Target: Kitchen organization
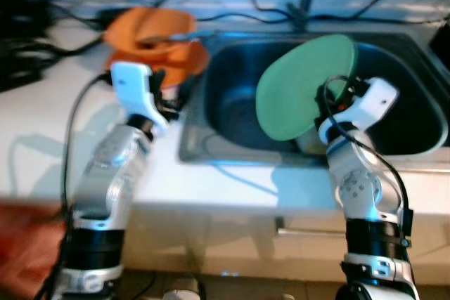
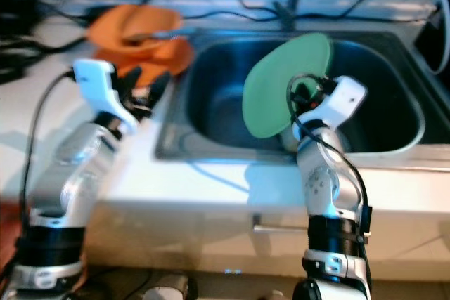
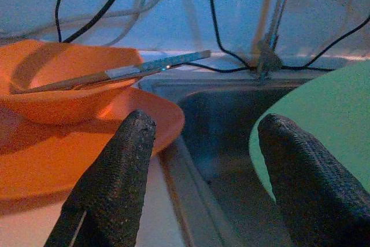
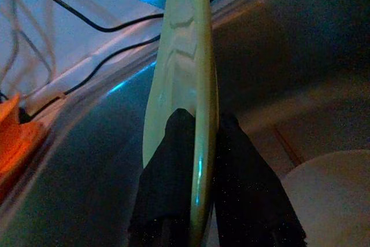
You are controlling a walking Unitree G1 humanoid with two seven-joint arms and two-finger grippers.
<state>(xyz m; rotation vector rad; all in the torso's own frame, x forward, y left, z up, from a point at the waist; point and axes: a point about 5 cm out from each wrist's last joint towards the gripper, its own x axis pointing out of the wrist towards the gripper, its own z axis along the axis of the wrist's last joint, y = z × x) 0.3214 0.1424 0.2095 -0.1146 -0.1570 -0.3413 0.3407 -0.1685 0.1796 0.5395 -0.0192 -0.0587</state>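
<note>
My right pincer [image 4: 193,143] is clamped on the green plate [image 1: 302,89], held edge-up over the sink [image 1: 422,142], while my left pincer [image 3: 202,160] hovers spread apart by the sink's left rim, so next I judge the plate needs carrying to the orange dishes [image 1: 151,43].

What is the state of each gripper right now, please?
Left gripper: open, empty, near the orange plate.
Right gripper: shut on the green plate, held edge-up over the sink.

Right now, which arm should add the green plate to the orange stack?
Right. The right gripper is already shut on the green plate's rim over the sink. The left gripper is open beside the orange plate, holding nothing.
</note>
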